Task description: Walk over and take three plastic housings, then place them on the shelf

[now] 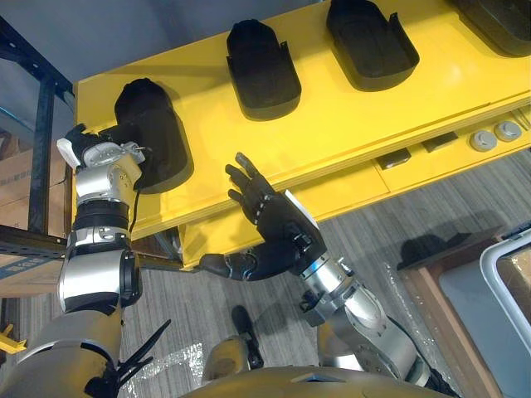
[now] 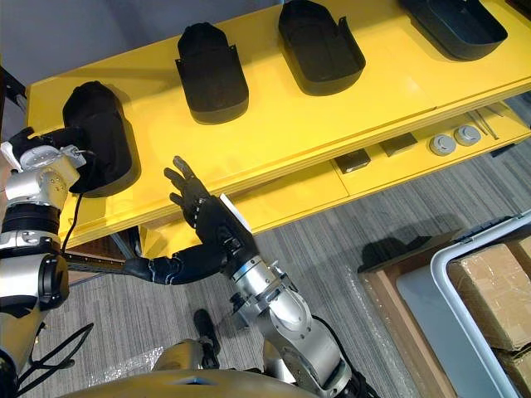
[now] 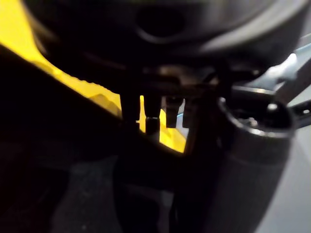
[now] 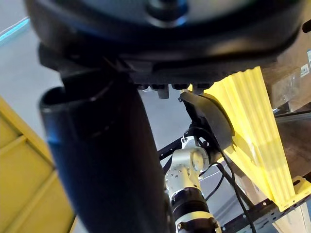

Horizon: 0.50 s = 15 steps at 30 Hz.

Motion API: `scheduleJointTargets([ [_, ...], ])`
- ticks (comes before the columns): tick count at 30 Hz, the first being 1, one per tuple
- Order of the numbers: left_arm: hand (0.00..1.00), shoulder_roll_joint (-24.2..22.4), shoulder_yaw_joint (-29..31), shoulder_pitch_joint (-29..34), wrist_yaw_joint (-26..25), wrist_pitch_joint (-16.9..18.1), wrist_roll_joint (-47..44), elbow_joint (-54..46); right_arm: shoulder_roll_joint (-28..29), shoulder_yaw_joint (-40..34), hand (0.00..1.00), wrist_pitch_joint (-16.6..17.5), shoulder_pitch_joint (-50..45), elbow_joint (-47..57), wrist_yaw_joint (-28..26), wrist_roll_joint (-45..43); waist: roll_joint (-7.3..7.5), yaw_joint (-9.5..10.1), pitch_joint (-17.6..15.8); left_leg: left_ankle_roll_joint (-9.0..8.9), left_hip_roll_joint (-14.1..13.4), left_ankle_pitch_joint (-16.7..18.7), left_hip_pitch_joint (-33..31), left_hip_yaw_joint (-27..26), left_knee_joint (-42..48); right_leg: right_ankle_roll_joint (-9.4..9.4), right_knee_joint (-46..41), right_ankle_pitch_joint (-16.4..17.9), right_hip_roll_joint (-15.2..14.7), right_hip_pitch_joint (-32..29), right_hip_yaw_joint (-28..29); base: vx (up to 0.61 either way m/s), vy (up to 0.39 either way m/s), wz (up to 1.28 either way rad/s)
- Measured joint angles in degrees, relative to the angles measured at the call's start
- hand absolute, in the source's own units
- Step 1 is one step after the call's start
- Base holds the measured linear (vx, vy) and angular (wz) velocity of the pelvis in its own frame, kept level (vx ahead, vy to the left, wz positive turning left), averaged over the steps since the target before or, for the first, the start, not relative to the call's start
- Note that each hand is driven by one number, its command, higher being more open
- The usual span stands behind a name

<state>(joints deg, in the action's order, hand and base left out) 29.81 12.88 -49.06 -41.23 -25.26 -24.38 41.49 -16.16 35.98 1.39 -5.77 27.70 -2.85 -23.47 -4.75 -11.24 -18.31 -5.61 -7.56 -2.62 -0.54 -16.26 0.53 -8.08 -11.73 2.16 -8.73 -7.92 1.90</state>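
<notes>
Housing of black plastic (image 1: 153,124) lies on yellow table (image 1: 332,124), left hand (image 1: 83,139) at its end, grip impossible to tell; right hand (image 1: 274,222) spread wide, empty.

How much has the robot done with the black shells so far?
Nothing looks finished. Four housings lie on the yellow shelf. The left robot hand is at the leftmost housing, grip hidden. The right robot hand is open and empty below the shelf's edge. Letting go probably comes next.
</notes>
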Motion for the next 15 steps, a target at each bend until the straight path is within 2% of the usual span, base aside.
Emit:
scheduleJointTargets([
  [5,1.00,0.0,-0.2,0.1,-0.1,1.8,0.2,0.4,0.0,0.6,1.00,0.3,-0.8,-0.1,1.0,0.1,0.01,-0.26,0.0,0.00,0.0,-0.1,1.0,0.3,-0.1,0.04,0.0,0.0,0.0,1.0,-0.2,0.00,0.000,0.00],
  [7,1.00,0.0,-0.3,0.0,-0.1,4.1,0.5,0.3,0.1,0.6,1.00,0.9,-1.9,-0.1,1.0,0.2,0.01,-0.43,0.0,0.00,0.1,-0.1,1.5,0.3,-0.2,0.12,0.1,0.1,0.0,1.5,-0.2,0.00,0.000,0.00],
  [11,1.00,0.9,-3.4,0.0,-1.3,8.7,2.5,-2.4,0.1,0.6,1.00,1.8,-4.3,-1.3,1.0,0.2,-0.02,-1.18,0.2,0.01,0.2,-0.5,2.3,0.7,-0.9,0.10,0.8,-0.1,0.0,2.6,-0.4,-0.01,-0.002,0.03],
  [14,1.00,2.8,-7.2,0.0,-2.5,15.7,4.9,-8.5,0.3,0.7,1.00,1.8,-4.9,-3.2,-0.4,-2.4,0.07,-1.52,0.3,-0.06,0.4,-0.6,2.9,0.8,-1.3,0.10,1.0,-0.1,0.0,2.9,-0.2,0.00,-0.001,-0.04],
  [15,1.00,2.9,-7.6,-0.1,-2.8,17.1,5.1,-9.8,0.3,0.6,1.00,1.8,-5.0,-3.5,-0.4,-2.4,-0.01,-1.54,0.4,-0.06,0.4,-0.7,3.2,0.8,-1.7,0.10,1.1,-0.1,0.0,3.1,-0.2,0.01,-0.001,-0.04],
])
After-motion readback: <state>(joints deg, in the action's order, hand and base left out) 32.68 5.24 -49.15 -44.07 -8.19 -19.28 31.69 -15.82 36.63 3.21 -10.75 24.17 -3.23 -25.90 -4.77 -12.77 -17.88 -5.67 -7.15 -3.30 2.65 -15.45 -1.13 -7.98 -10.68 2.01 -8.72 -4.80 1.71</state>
